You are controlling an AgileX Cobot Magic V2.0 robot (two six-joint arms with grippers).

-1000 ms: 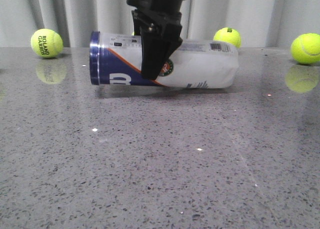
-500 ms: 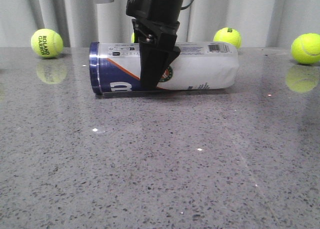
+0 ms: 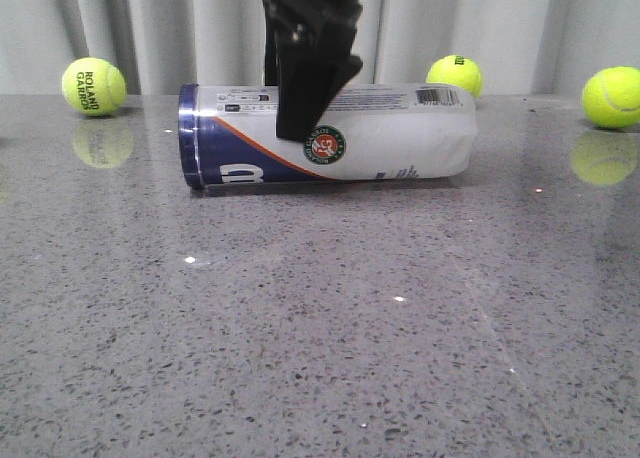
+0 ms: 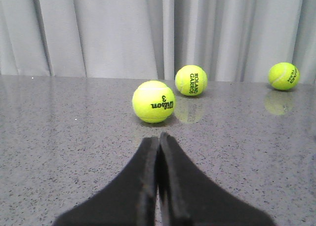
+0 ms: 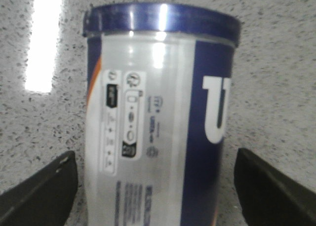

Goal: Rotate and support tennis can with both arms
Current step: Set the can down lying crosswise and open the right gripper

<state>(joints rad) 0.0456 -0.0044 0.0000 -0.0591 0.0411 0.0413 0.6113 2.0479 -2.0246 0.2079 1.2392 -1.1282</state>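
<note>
On table (image 3: 300,358), tennis can (image 3: 400,138) lying lengthwise, rim leftward

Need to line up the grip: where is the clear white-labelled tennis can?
The tennis can lies on its side mid-table in the front view, navy rim leftward, under the right gripper.

The table (image 3: 300,358) is polished speckled grey stone, glossy enough to mirror the fuzzy felt balls (image 3: 93,86). The can (image 3: 400,138) is smooth shiny plastic with a glossy navy rim. The right pincer (image 3: 300,88) looks matt black.
</note>
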